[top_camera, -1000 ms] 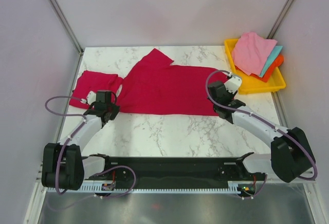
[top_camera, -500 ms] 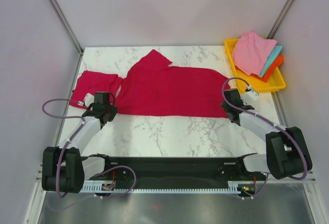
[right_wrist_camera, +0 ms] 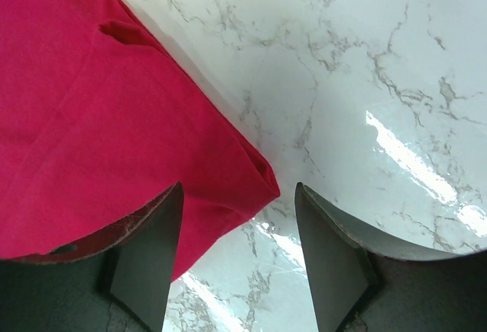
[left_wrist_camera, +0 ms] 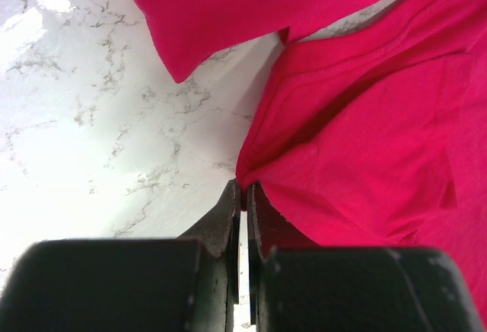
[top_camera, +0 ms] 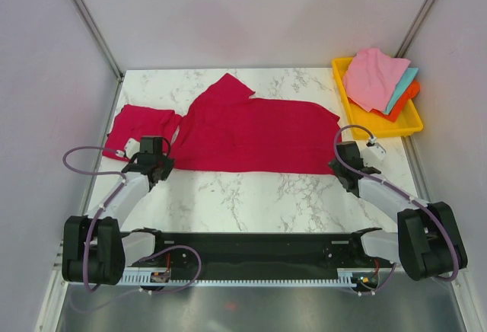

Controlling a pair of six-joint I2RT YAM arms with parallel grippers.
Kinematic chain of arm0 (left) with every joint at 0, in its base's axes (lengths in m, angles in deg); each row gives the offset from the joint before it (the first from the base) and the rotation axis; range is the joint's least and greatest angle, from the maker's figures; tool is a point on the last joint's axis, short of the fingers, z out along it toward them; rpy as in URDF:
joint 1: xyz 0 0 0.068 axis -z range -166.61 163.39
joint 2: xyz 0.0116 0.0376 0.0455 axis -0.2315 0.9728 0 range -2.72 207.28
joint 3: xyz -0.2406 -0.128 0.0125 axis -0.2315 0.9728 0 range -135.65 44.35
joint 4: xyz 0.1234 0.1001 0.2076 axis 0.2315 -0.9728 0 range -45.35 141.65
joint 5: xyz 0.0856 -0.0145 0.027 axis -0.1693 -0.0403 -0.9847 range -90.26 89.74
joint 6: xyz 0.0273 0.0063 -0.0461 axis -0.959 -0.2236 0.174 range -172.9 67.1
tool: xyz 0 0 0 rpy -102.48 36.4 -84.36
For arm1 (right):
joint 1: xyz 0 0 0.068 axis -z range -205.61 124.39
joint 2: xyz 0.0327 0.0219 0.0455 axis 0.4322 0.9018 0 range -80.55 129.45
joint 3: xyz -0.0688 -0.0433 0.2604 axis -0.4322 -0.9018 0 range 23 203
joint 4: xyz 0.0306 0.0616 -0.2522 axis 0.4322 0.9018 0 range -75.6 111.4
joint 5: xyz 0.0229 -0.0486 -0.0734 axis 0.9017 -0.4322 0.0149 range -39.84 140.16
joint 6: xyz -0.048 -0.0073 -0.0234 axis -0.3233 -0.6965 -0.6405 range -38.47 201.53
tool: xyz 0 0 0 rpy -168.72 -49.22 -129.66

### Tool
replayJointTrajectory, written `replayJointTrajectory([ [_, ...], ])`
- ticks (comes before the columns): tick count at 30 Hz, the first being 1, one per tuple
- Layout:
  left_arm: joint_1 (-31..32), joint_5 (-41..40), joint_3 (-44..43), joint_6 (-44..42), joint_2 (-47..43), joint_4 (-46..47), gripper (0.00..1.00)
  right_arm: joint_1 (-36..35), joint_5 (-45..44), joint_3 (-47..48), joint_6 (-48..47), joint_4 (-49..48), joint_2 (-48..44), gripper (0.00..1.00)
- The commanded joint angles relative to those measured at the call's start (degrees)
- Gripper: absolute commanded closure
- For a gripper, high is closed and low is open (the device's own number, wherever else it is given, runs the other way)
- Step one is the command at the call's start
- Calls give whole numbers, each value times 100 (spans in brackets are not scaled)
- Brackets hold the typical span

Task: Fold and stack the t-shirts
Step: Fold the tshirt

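A large crimson t-shirt (top_camera: 251, 134) lies spread across the middle of the marble table. A second red t-shirt (top_camera: 141, 126), folded smaller, lies at the far left; it also shows at the top of the left wrist view (left_wrist_camera: 228, 12). My left gripper (top_camera: 166, 164) is shut on the big shirt's near left corner (left_wrist_camera: 319, 134), with cloth pinched between the tips (left_wrist_camera: 243, 189). My right gripper (top_camera: 339, 167) is open and low at the shirt's near right corner (right_wrist_camera: 114, 119). That corner lies between the spread fingers (right_wrist_camera: 237, 195), nearer the right one.
A yellow tray (top_camera: 415, 125) stands at the back right, holding a pink cloth (top_camera: 373, 77) over teal and orange ones. Grey walls close in the table at left, back and right. Bare marble lies in front of the shirts.
My right gripper has swung from the shirt's right edge out and back to its near right corner, now lower. The left gripper has barely moved.
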Motion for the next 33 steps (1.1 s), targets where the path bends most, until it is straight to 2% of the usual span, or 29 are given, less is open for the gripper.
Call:
replayJointTrajectory([
  [1, -41, -210, -93, 150, 47, -50, 98, 8, 28, -85, 179, -140, -120, 32],
  [10, -41, -167, -119, 159, 126, -24, 98, 104, 45, -208, 354, -377, 82, 38],
  [16, -41, -123, -146, 115, 214, -24, 98, 219, 90, -252, 328, -562, 170, 47],
  [18, -32, -123, -146, 106, 206, -24, 98, 254, 124, -243, 311, -580, 214, 63],
  [19, -32, -114, -146, 106, 205, -24, 98, 254, 142, -235, 267, -580, 214, 76],
  [23, -32, -105, -163, 63, 153, -24, 98, 280, 37, -191, 161, -527, -22, 98],
  [29, -14, -105, -251, -34, 47, -41, 98, 280, -271, -24, 100, -282, -497, 100],
  [33, -32, 26, -426, 53, 161, -129, 98, 280, -315, 589, 56, 34, -612, 100],
])
